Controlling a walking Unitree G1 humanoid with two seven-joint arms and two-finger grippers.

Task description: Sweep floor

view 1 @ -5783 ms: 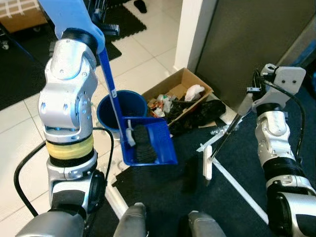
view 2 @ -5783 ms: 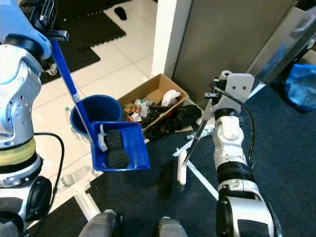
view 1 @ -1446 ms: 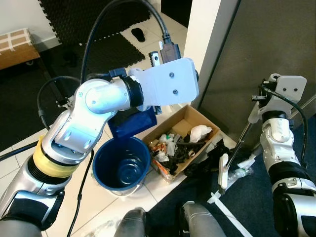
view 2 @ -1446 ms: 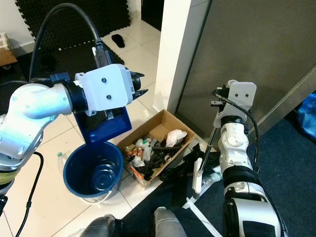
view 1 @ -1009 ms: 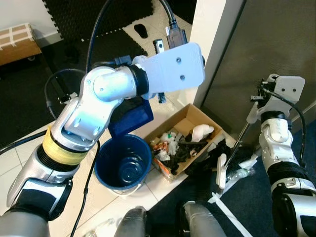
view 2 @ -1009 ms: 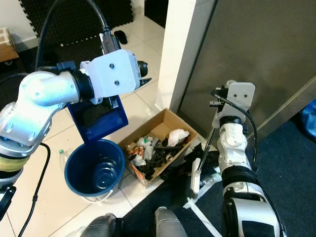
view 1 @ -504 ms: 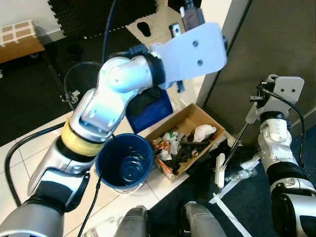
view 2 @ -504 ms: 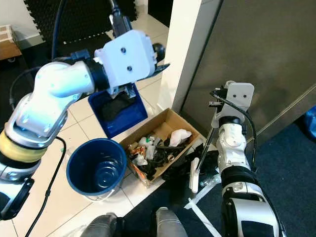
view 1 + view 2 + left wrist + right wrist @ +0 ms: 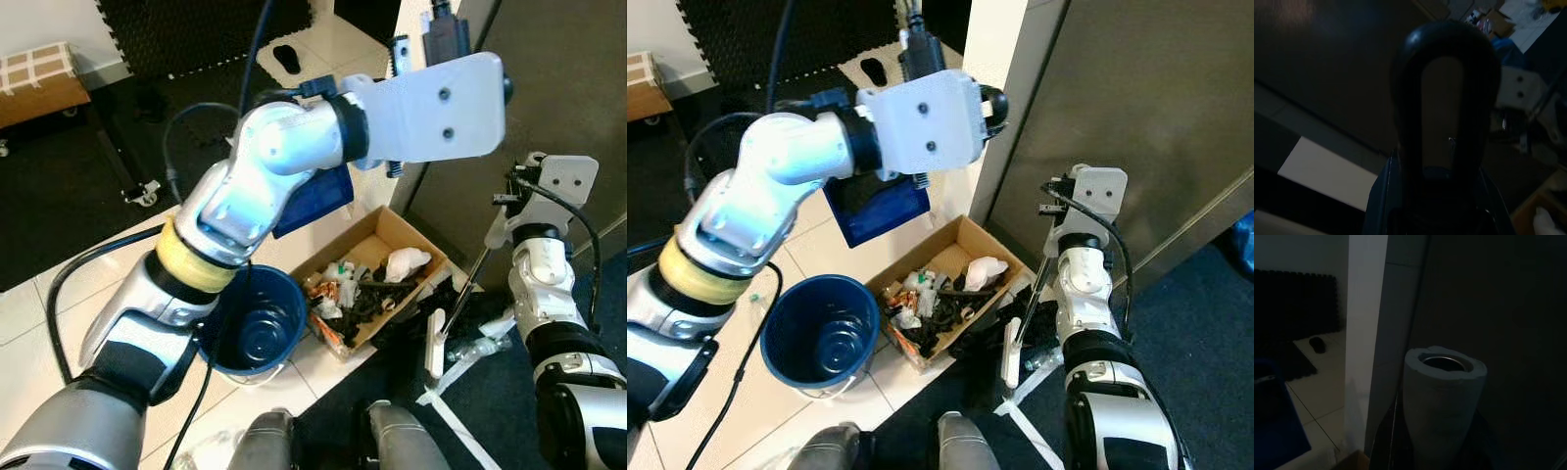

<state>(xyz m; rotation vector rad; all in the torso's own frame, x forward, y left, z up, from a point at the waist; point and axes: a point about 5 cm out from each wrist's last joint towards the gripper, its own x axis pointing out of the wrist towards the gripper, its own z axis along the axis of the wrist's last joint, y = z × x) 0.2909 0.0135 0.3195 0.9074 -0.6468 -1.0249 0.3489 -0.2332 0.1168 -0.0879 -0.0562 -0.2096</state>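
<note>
White tile meets dark carpet right under your robot's feet, so work outward from there. Nearest, below the left claw, stands the blue bucket (image 9: 815, 338) on the tile, and it looks empty apart from a glint at its bottom. Just beside it, toward the right claw, lies the cardboard box (image 9: 950, 289) packed with wrappers, black scraps and a crumpled white tissue. Below the right claw, the broom head (image 9: 1007, 353) rests on the carpet edge, near a clear plastic bottle (image 9: 480, 345) and some white strips.

Higher up, your right claw (image 9: 1058, 211) sits at the top of the broom handle (image 9: 1442, 391); its wrist view looks down the pale grey end of that handle between the fingers, so I judge it clamped around the broom. Your left claw (image 9: 991, 106) is raised well above the box and bucket, and the blue dustpan (image 9: 877, 206) hangs tilted beneath its forearm. Its wrist view is dark but shows the dustpan's looped handle end (image 9: 1444, 98) rising from between the fingers, so it is pinching that handle.

Farthest off are the white pillar (image 9: 1004, 88), the grey panel beside it and black foam mats (image 9: 186, 29).

As for progress, the dustpan is not yet emptied by the look of it: something dark sits inside. Litter by the broom head remains to be swept.
</note>
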